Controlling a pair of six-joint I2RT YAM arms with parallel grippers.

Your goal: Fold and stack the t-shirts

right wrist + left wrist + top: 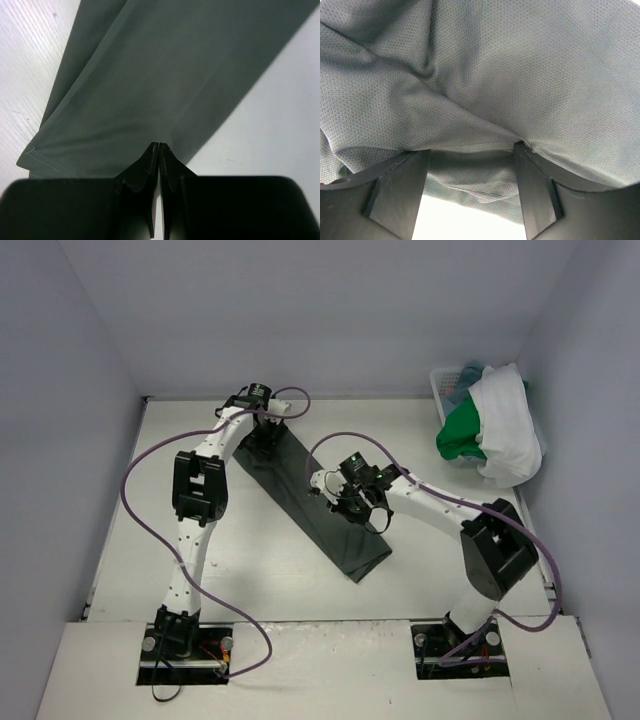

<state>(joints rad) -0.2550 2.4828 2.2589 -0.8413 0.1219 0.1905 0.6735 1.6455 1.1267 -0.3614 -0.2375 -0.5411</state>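
Bunched cloth of the t-shirt (pixel 495 75) is being reached around by the open left pincer (pixel 470 150); the right pincer (pixel 158 146) is being held shut over it. A deep, flat grab is needed.

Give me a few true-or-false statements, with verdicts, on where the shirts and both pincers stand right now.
1. The dark grey-green t-shirt lies on the table as a long folded strip. True.
2. The right pincer is wide open. False: it is shut, with its tips at the strip's edge.
3. The white t-shirt hangs over the basket in the far right corner. True.
4. The bright green t-shirt lies flat between the arms. False: it hangs at the basket, beside the white one.
5. The left pincer is open, with grey-green cloth bunched at its tips. True.
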